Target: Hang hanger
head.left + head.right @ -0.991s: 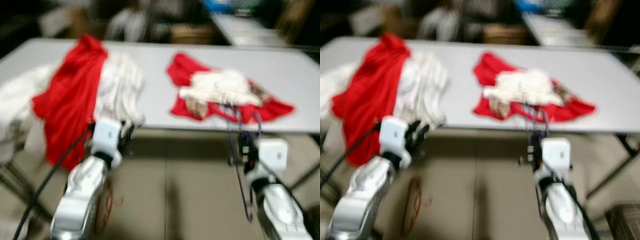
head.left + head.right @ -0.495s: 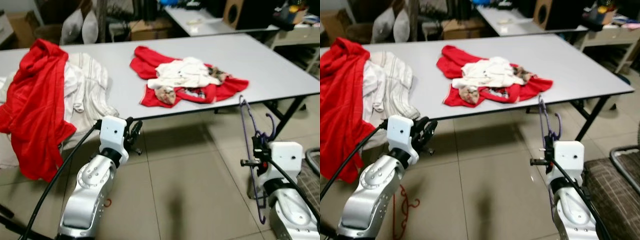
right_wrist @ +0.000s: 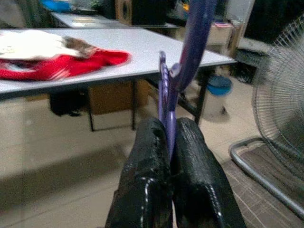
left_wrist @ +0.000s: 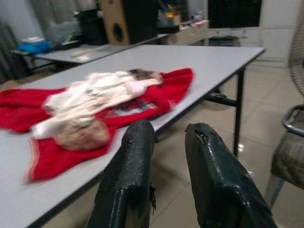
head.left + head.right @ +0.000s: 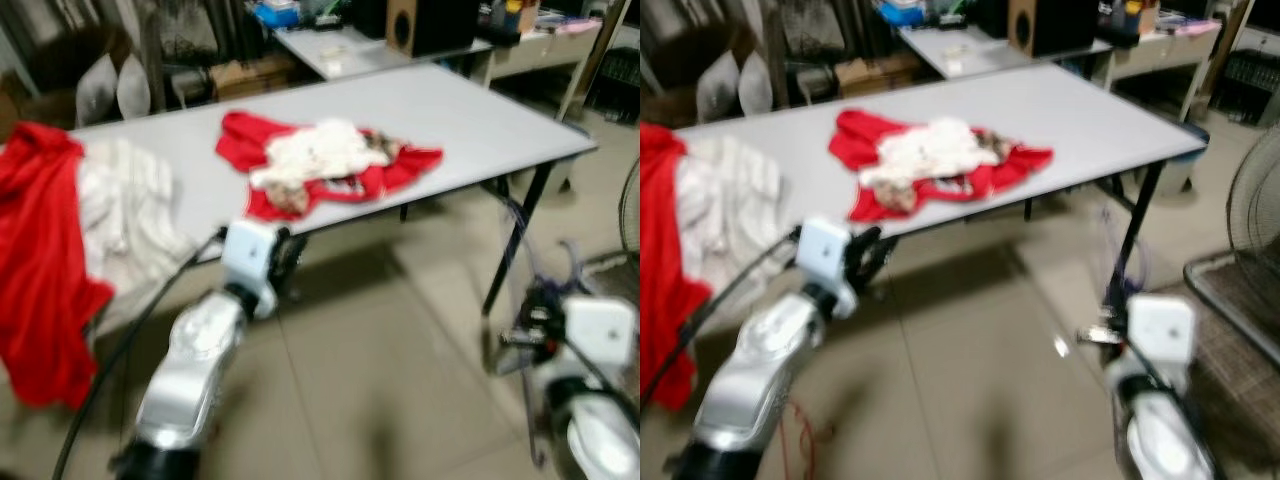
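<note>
My right gripper (image 3: 169, 130) is shut on a purple plastic hanger (image 3: 176, 80), which rises upright from between the fingers. In the eye views that gripper (image 5: 533, 325) sits low at the right, over the tiled floor beside the table's right end. My left gripper (image 4: 168, 135) is open with nothing between its fingers; it hangs in front of the grey table's front edge (image 5: 400, 205). A pile of red and white clothes (image 5: 320, 165) lies in the middle of the table.
A red garment (image 5: 40, 260) and a white striped one (image 5: 125, 215) drape over the table's left end. A standing fan (image 3: 280, 90) and a chair frame (image 5: 1230, 300) are at the right. More tables and a speaker (image 5: 425, 22) stand behind.
The whole view has swung to the right and is blurred again, so the table sits further left. The right gripper still holds the hanger; the left gripper stays open.
</note>
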Controlling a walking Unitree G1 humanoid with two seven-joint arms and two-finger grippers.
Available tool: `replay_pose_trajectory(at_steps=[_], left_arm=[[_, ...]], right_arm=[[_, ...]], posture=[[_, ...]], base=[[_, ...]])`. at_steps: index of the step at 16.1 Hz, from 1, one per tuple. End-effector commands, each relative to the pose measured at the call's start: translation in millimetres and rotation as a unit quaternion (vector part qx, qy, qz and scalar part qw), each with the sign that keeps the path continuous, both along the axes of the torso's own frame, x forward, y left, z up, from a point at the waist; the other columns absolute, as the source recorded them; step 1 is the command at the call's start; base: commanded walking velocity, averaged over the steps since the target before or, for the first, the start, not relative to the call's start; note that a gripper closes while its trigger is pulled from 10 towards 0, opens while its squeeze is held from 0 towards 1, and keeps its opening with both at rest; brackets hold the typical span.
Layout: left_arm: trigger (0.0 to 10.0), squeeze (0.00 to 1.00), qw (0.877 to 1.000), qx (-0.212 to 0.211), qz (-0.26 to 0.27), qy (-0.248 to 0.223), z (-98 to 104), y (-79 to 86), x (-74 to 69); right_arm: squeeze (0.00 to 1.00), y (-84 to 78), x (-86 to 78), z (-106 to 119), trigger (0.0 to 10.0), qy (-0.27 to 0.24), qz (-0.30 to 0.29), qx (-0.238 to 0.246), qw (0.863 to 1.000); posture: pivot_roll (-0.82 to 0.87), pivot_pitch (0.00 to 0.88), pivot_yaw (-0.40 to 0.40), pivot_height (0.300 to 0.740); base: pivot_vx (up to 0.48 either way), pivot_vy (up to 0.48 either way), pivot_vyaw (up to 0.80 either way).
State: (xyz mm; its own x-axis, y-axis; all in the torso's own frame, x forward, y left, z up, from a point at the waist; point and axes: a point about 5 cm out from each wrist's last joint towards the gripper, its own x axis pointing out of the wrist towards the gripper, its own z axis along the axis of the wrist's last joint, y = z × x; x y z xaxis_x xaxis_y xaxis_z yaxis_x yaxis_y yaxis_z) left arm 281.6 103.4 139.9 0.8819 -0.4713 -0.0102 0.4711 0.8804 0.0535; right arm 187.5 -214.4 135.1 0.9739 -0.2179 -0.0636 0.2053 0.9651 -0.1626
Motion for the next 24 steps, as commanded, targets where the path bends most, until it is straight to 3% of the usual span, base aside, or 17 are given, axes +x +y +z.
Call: replay_pose_trajectory(at_steps=[1, 4, 6, 10, 16, 20, 23, 24], left_arm=[[10.0, 0.0, 1.0, 0.013, 0.0, 0.001, -1, 3.0, 4.2], [10.0, 0.0, 1.0, 0.02, 0.02, 0.004, 0, 7.8, 16.7], [10.0, 0.0, 1.0, 0.017, 0.02, 0.002, 1, 6.5, 17.0], [10.0, 0.0, 0.999, 0.014, 0.041, 0.01, -5, 12.2, 10.9], [10.0, 0.0, 0.992, 0.03, 0.12, 0.0, -3, 42.3, -3.9], [10.0, 0.0, 0.992, 0.041, 0.123, -0.001, -1, 44.7, -7.5], [10.0, 0.0, 0.989, 0.053, 0.135, 0.006, -1, 51.4, -5.3], [10.0, 0.0, 0.99, 0.044, 0.13, 0.017, -2, 55.4, -5.9]], right_arm=[[0.0, 1.5, 0.4, 4, 10.0, -0.011, -0.004, 0.008, 1.0], [0.0, 6.9, 3.2, 9, 10.0, -0.022, 0.009, -0.006, 1.0], [0.0, 5.7, 1.9, 10, 10.0, -0.023, 0.012, -0.011, 1.0], [0.0, 22.3, 5.5, 15, 10.0, -0.03, 0.082, -0.032, 0.996], [0.0, 47.3, 20.0, 15, 10.0, -0.017, 0.231, -0.048, 0.972], [0.0, 47.7, 21.3, 11, 10.0, -0.013, 0.233, -0.029, 0.972], [0.0, 52.7, 18.6, 12, 10.0, -0.02, 0.261, -0.01, 0.965], [0.0, 56.9, 15.3, 8, 10.0, -0.011, 0.289, -0.006, 0.957]], posture=[[-0.14, 0.0, 0.138, 0.74], [-0.15, 0.0, 0.158, 0.74], [-0.14, 0.004, 0.158, 0.74], [-0.14, 0.02, 0.115, 0.74], [-0.06, 0.018, 0.003, 0.74], [-0.05, 0.012, 0.014, 0.74], [-0.05, 0.003, 0.033, 0.74], [-0.04, 0.0, 0.05, 0.74]], base=[[0.368, 0.0, 0.0], [0.385, 0.0, 0.0], [0.398, 0.0, 0.0], [0.395, 0.0, 0.0], [0.395, 0.0, 0.0], [0.398, 0.0, 0.0], [0.379, 0.0, 0.0], [0.0, 0.0, 0.0]])
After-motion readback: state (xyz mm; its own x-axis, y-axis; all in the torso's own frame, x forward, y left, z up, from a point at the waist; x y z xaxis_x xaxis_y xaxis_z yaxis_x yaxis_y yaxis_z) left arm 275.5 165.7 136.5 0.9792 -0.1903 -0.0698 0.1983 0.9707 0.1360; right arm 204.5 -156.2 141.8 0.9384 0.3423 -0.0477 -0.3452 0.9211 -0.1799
